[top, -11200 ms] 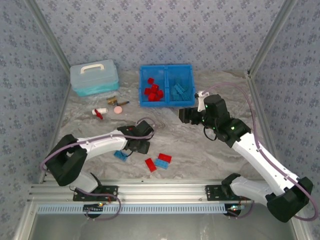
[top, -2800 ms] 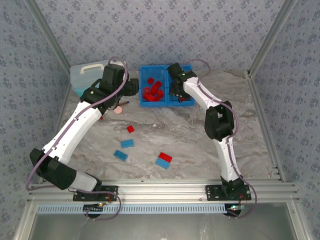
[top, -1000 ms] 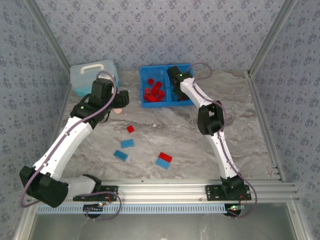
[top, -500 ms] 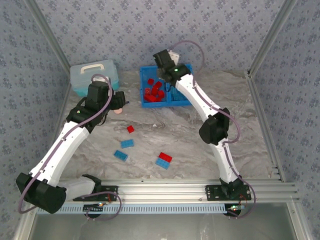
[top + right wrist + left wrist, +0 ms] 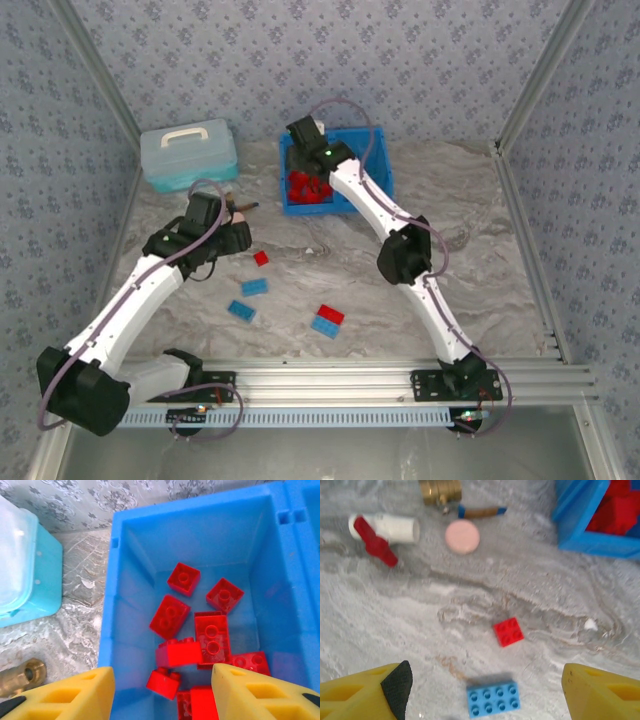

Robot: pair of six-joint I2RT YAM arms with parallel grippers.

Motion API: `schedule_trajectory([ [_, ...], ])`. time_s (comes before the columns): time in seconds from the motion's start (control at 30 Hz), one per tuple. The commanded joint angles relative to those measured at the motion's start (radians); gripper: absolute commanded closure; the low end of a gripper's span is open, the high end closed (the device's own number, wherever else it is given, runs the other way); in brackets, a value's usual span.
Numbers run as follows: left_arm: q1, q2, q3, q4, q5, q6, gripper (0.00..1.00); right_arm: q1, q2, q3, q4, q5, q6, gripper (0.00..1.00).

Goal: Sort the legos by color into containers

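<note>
My left claw (image 5: 482, 686) hangs wide open and empty over the table's left-middle. A small red lego (image 5: 508, 631) lies just beyond it, and a blue lego (image 5: 493, 700) sits below, between the fingers. My right claw (image 5: 161, 685) is spread wide too, gripping nothing, above the bin (image 5: 114, 610) at the far side. A pile of red legos (image 5: 212, 636) lies in the left compartment. Nearer me lie a second blue lego (image 5: 240, 310) and, to its right, a red-and-blue pair (image 5: 327, 320) touching.

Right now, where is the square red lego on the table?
Top view: the square red lego lies left of centre on the table, between the blue bin and a light blue lego nearer the bases.
</note>
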Motion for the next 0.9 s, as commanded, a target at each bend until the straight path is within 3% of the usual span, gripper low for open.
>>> schedule_trajectory([
  [0.0,0.004,-0.027,-0.016,-0.020,0.026,-0.049,0.20,-0.001,-0.181,0.017,-0.098,-0.003,-0.071,0.43],
  [0.1,0.004,-0.009,-0.036,-0.009,0.052,-0.060,0.19,0.006,-0.361,-0.169,-0.106,0.015,-0.141,0.43],
  [0.23,0.004,0.092,-0.036,0.003,0.144,-0.073,0.19,0.029,-0.670,-0.597,-0.013,-0.122,-0.270,0.40],
  [0.33,0.002,0.174,-0.060,0.072,0.198,-0.083,0.19,0.079,-0.901,-0.946,0.106,-0.148,-0.311,0.31],
  [0.43,-0.001,0.270,-0.062,0.125,0.208,-0.069,0.18,0.124,-1.059,-1.179,0.170,-0.061,-0.299,0.19],
  [0.57,-0.009,0.409,-0.016,0.150,0.240,-0.063,0.18,0.113,-1.139,-1.293,0.156,-0.062,-0.219,0.18],
  [0.87,-0.040,0.581,0.023,0.311,0.124,-0.138,0.16,0.105,-1.163,-1.321,0.149,-0.077,-0.213,0.17],
])
